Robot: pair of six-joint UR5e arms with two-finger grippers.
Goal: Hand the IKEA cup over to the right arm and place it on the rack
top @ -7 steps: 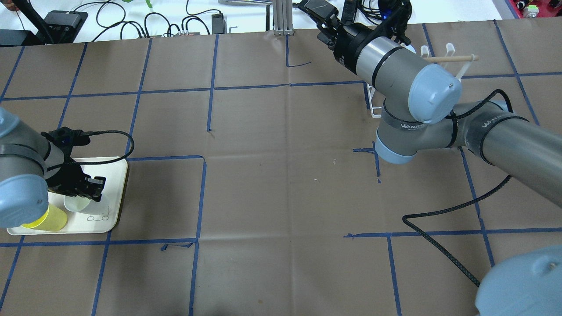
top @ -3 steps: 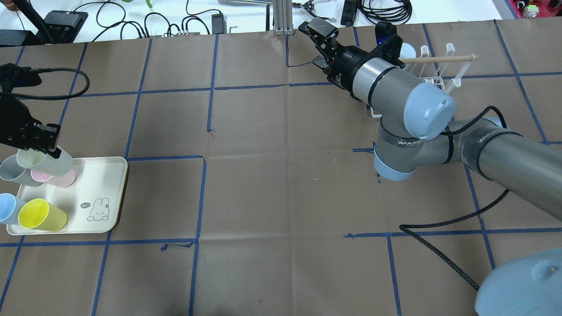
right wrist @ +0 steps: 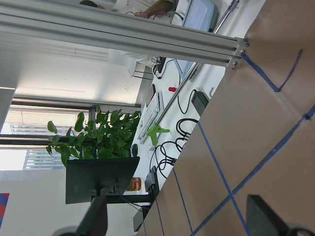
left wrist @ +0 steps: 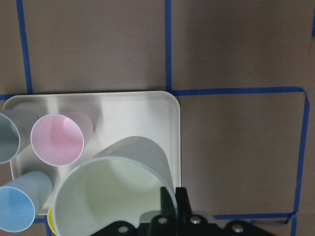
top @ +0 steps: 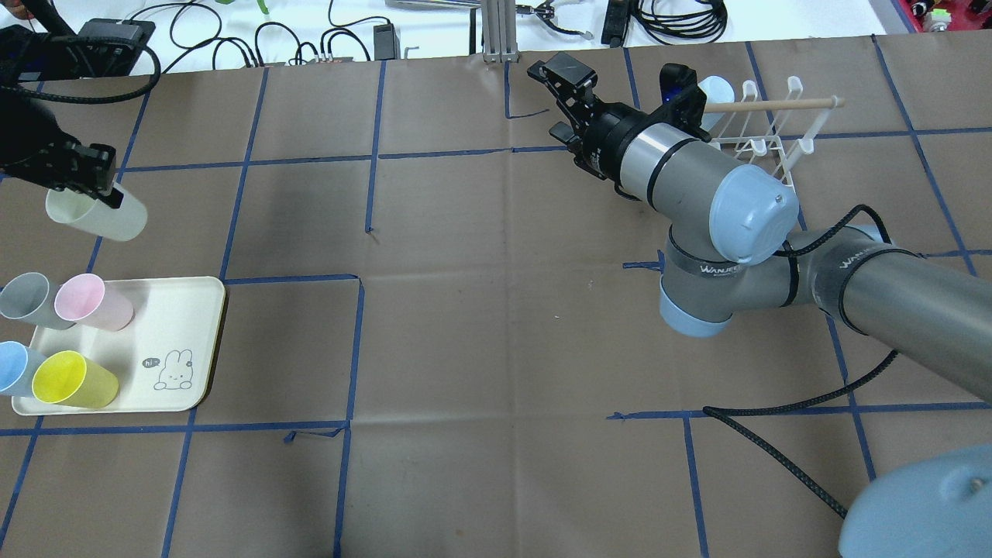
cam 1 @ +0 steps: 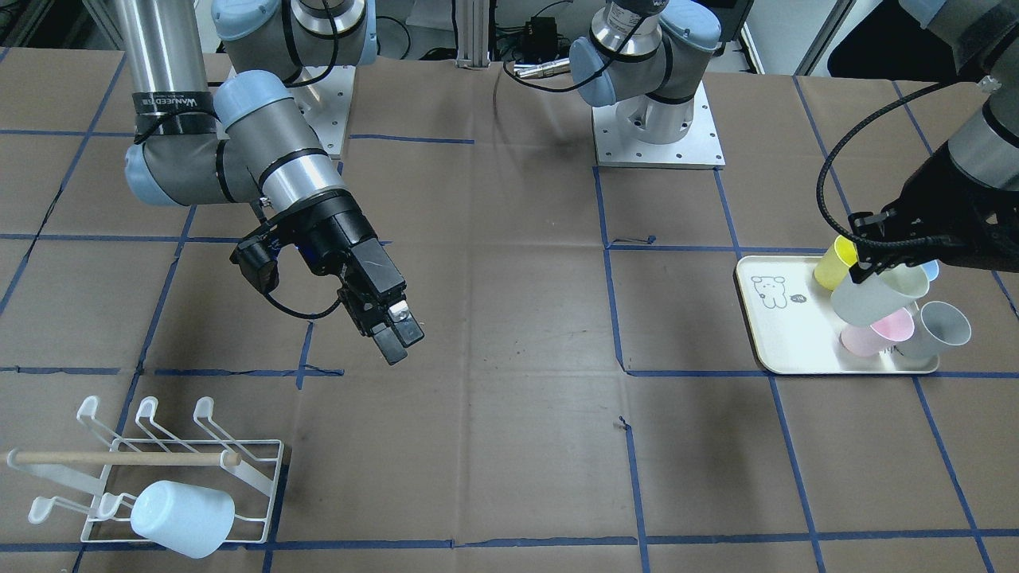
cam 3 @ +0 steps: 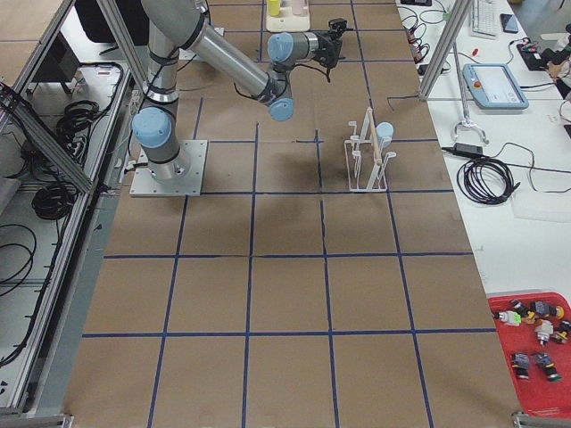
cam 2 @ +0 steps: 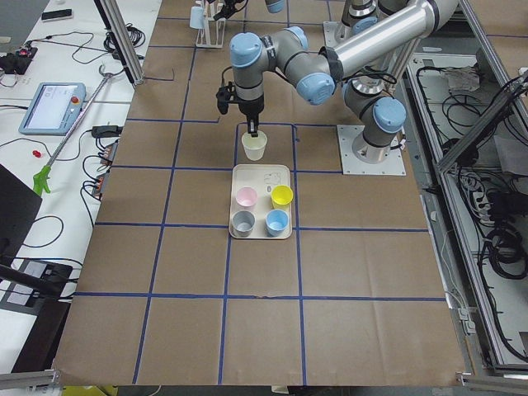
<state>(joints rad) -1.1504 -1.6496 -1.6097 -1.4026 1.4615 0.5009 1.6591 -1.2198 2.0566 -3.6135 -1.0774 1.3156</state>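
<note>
Aloft over blue-taped brown table (top: 465, 310), left gripper (top: 112, 194) pinches cup (top: 99, 218); right gripper (cam 1: 400, 338) gapes empty.

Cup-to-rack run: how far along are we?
Done: one light blue cup sits on the rack. In hand: the left end effector is shut on the rim of a pale green cup, held in the air near the tray; the right end effector is open and empty, far from it. Left: hand-over, then racking. Four more cups sit on the tray.
</note>
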